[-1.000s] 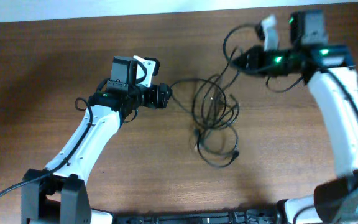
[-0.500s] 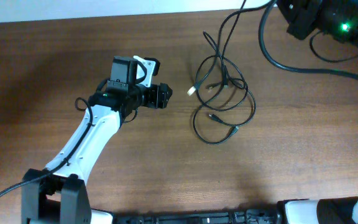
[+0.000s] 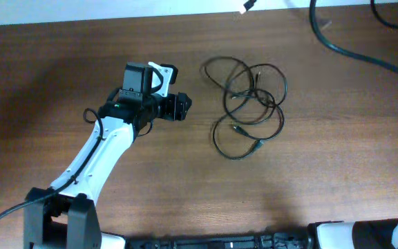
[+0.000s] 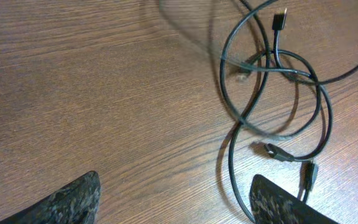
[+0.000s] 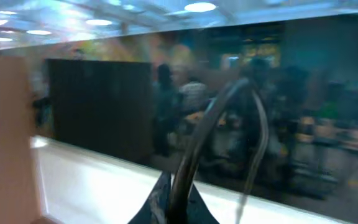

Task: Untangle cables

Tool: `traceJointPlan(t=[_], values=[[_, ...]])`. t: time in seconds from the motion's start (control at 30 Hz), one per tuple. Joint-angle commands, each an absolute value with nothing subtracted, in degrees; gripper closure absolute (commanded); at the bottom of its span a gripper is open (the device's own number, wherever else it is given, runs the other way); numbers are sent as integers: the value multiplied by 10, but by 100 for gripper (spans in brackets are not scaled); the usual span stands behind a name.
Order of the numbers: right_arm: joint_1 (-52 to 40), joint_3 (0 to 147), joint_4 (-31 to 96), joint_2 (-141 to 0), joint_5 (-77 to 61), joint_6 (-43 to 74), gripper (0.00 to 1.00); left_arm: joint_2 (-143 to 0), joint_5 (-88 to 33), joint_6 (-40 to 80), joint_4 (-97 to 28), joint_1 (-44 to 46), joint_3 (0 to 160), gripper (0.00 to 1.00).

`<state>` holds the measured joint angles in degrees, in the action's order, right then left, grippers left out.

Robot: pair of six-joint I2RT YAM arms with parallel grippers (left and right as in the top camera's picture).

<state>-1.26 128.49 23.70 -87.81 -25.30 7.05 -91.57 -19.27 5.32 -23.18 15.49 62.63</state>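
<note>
A tangle of thin black cables (image 3: 251, 104) lies in loops on the wooden table (image 3: 47, 76), with small plugs at its lower edge. My left gripper (image 3: 184, 107) is open and empty just left of the tangle. In the left wrist view its fingers (image 4: 67, 202) stand wide apart, with the cables (image 4: 272, 93) ahead and to the right, one loop beside the right finger. My right gripper (image 5: 176, 202) is out of the overhead view. It is raised high and shut on one black cable (image 5: 225, 106). A white plug (image 3: 247, 7) hangs at the top edge.
A thick black wire (image 3: 334, 43) crosses the top right corner of the overhead view, close to the camera. The white wall strip (image 3: 81, 10) runs along the table's far edge. The left arm's base (image 3: 54, 214) stands at the front left.
My right arm has risen out of the overhead view, drawing one cable with the white plug up and away from the tangle. The tangle shifted and settled. The left arm has not moved.
</note>
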Motion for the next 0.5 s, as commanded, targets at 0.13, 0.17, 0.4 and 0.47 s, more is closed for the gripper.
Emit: traceJointPlan(t=[0.13, 0.17, 0.4, 0.47], values=[[-11, 1294, 431, -878, 9, 60, 96, -904, -197, 42, -232, 157, 629, 22], [-11, 1294, 480, -881, 39, 60, 96, -904, -197, 42, -232, 157, 629, 23], [4, 1274, 692, -937, 270, 60, 96, -904, -197, 42, -232, 157, 629, 23], [34, 1273, 719, -965, 292, 60, 96, -904, -197, 42, -232, 157, 629, 23]])
